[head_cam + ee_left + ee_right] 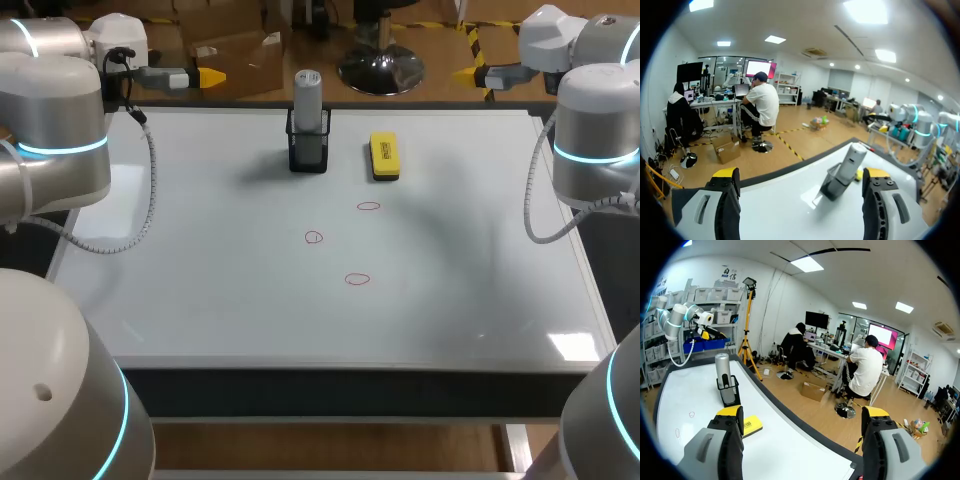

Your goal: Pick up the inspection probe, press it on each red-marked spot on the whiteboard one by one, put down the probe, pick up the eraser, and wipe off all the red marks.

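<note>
A grey cylindrical probe (308, 100) stands upright in a black mesh holder (308, 150) at the back middle of the whiteboard (200, 260). A yellow eraser (384, 157) lies just right of the holder. Three small red circles (369, 207) (314, 238) (357, 279) are drawn mid-board. My left gripper (205, 76) hovers open at the back left corner; its wrist view shows the probe (850, 161) ahead near the right finger. My right gripper (466, 74) stands open at the back right; its wrist view shows the probe (723, 371) and eraser (752, 425) beyond its left finger.
The whiteboard covers nearly the whole tabletop, with a dark front edge (340, 392) toward me. My left arm's cable (145, 190) hangs over the board's left side and the right arm's cable (535, 200) over its right edge.
</note>
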Tool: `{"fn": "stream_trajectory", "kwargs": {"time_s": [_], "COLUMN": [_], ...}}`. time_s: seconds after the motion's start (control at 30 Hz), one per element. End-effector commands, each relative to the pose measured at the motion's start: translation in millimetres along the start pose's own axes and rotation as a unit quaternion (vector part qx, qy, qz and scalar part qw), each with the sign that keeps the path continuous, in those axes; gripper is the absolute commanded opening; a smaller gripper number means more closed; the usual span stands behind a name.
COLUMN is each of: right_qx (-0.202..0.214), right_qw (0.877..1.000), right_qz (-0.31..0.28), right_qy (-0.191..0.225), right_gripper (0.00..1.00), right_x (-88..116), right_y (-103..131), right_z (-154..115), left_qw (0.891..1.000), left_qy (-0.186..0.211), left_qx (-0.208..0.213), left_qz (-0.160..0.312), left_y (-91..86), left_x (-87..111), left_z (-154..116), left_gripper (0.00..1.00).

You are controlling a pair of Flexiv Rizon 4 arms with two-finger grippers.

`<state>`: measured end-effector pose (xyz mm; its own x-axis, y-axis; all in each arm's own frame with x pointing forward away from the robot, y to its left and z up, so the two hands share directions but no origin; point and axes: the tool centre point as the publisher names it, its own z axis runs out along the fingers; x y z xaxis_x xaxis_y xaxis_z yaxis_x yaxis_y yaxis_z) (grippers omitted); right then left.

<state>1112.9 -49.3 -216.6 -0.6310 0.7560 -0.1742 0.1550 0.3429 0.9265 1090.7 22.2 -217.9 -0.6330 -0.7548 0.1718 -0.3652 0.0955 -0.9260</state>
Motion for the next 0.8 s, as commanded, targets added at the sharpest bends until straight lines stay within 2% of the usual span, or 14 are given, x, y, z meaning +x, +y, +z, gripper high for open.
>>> {"fn": "stream_trajectory", "kwargs": {"time_s": [0.03,0.5,0.8], "right_qx": [0.001,0.001,0.001], "right_qw": [1.0,1.0,1.0], "right_qz": [0.0,0.0,0.0], "right_qy": [0.001,0.001,0.001], "right_gripper": [1.0,1.0,1.0], "right_x": [-0.5,-0.5,-0.5], "right_y": [0.2,0.2,0.2], "right_z": [0.3,0.3,0.3], "left_qw": [1.0,1.0,0.993], "left_qy": [0.0,0.0,0.101], "left_qx": [0.0,0.0,0.023], "left_qz": [0.0,0.0,0.061], "left_y": [-0.1,-0.1,-0.4], "left_x": [-0.2,-0.2,23.1], "left_z": [-0.1,-0.1,11.6], "left_gripper": [1.0,1.0,1.0]}}
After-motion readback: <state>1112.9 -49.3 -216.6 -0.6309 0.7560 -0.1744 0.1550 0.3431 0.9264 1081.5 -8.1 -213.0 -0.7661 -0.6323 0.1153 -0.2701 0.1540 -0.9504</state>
